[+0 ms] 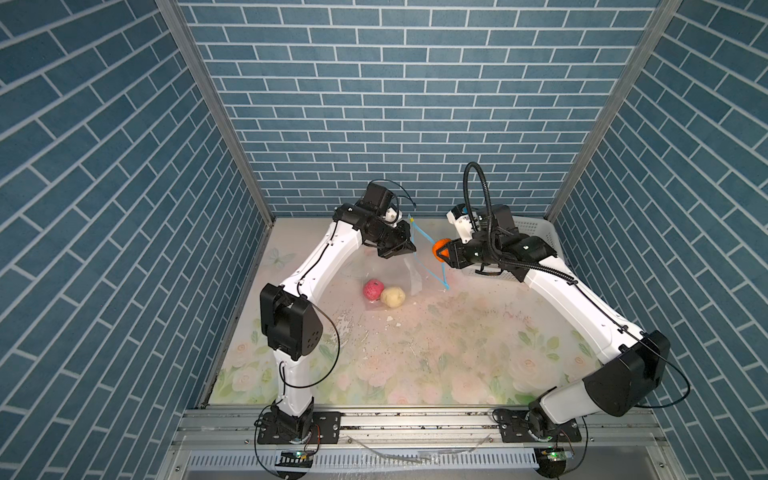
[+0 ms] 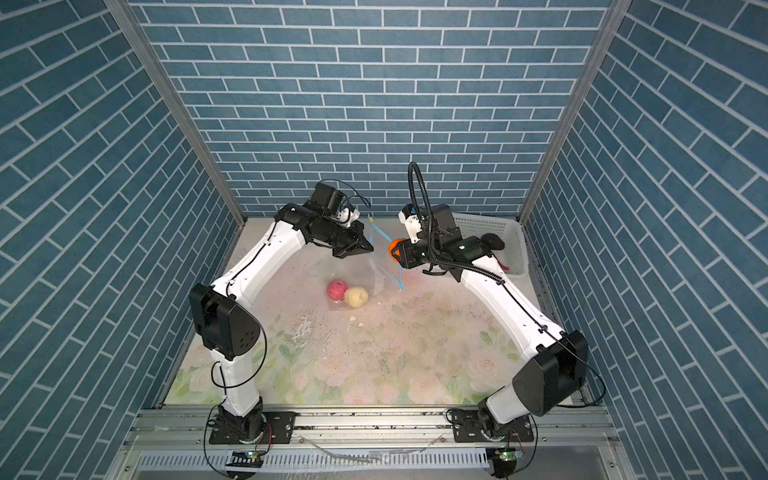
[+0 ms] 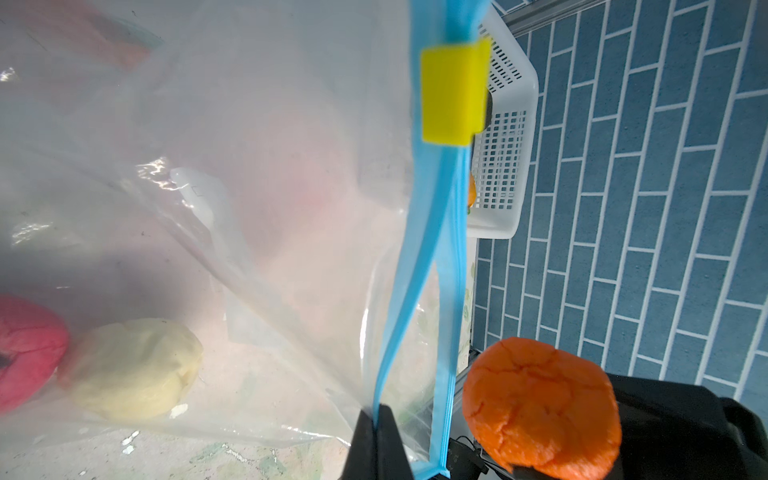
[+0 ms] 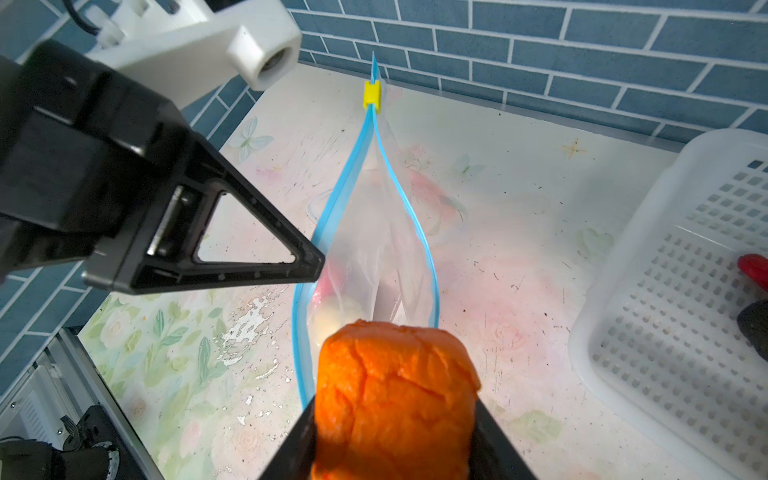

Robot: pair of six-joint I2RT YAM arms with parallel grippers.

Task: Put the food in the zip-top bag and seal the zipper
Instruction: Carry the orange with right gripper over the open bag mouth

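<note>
Pinching one lip of the zipper between jaws closed flat together, the left gripper holds the zip-top bag up by its mouth edge. The other lip hangs apart from it, so the mouth stands open in a long teardrop just in front of the gripper's tip. Right of that opening, the right gripper is clamped around an orange piece, its jaws about half spread with one finger on each side of the lump. The piece hangs just outside the mouth (whether it touches the blue strip I cannot tell). At the zipper's end farthest from the right gripper sits a yellow slider, where the two lips meet. Below the left gripper, deep in the bag and resting on the floral table, a pink piece and a cream piece lie touching each other. Behind the right gripper's wrist stands a white perforated basket, with a red item and a black lump in it.
</note>
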